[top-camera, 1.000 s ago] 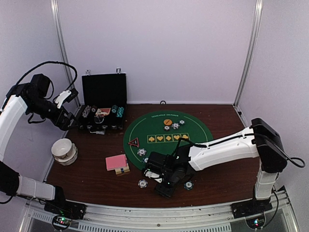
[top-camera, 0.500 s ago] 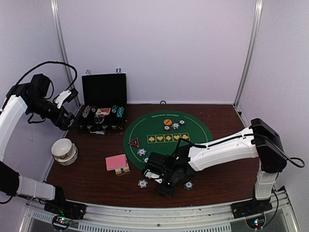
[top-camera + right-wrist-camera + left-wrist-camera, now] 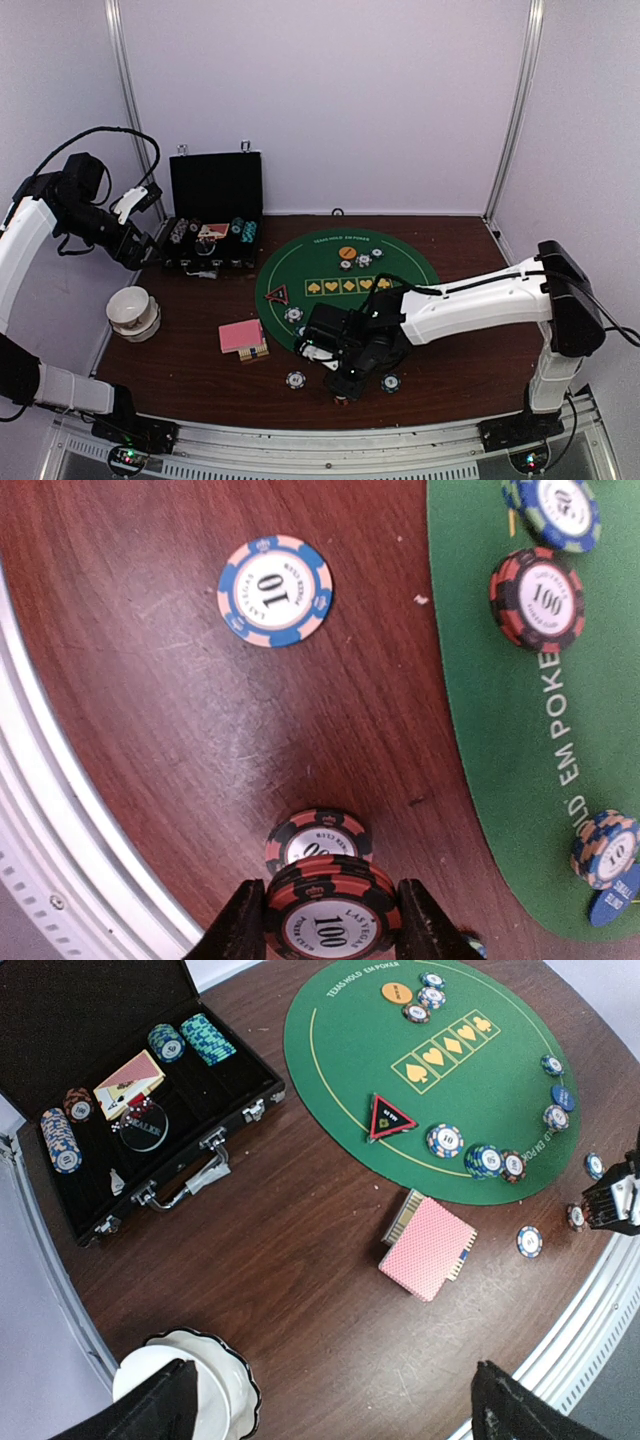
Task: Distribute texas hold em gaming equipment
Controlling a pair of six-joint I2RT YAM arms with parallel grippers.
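The right gripper [image 3: 330, 925] has its jaws partway in, clamped on a short stack of red-and-black 100 chips [image 3: 327, 910]. It holds them low over the wooden table [image 3: 150, 730], just off the green poker mat [image 3: 480, 730]. Another 100 chip [image 3: 317, 842] lies just beyond. The left gripper [image 3: 335, 1410] has its jaws spread wide and holds nothing. The black case [image 3: 90, 1010] lies open, holding chip stacks [image 3: 190, 1040] and cards [image 3: 130, 1078].

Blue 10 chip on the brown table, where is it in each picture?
Top external: blue 10 chip on bare wood, near front edge, right of pink cards.
Left wrist: far right, right of pink cards.
Right wrist: upper left, above the right claw gripping red 100 chips.
Shared landmark: green mat, beside it in every view.
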